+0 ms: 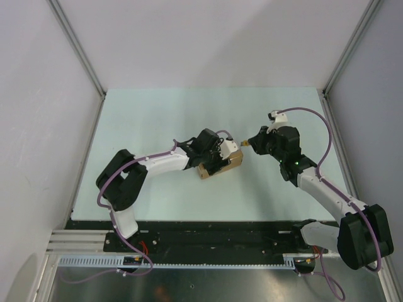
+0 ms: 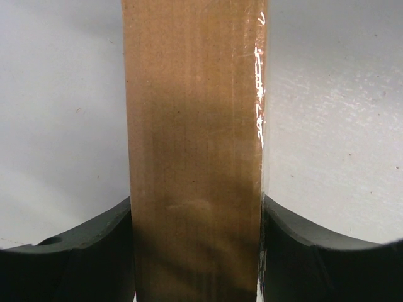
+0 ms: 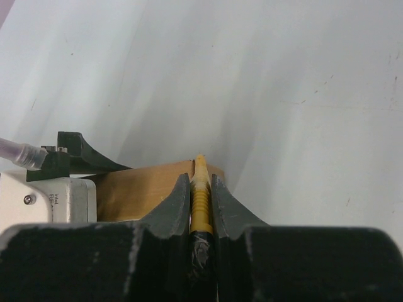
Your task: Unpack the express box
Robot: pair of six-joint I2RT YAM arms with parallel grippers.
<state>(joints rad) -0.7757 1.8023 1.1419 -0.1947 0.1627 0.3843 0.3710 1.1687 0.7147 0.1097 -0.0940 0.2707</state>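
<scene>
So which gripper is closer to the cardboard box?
Left. The left gripper is clamped around the box; the right gripper, shut on a yellow knife, sits just beyond the box's end.

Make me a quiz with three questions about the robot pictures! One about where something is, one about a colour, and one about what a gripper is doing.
1. Where is the express box?
A. between the fingers of the left gripper
B. inside a bucket
C. on a shelf

2. What colour is the knife in the right gripper?
A. red
B. blue
C. yellow

3. How is the right gripper?
A. wide open and empty
B. shut on the knife
C. out of view

Answers:
1 A: the left wrist view shows the brown box squeezed between both dark fingers.
2 C: its ribbed body shows yellow between the fingers.
3 B: the fingers press on the knife from both sides.
</scene>
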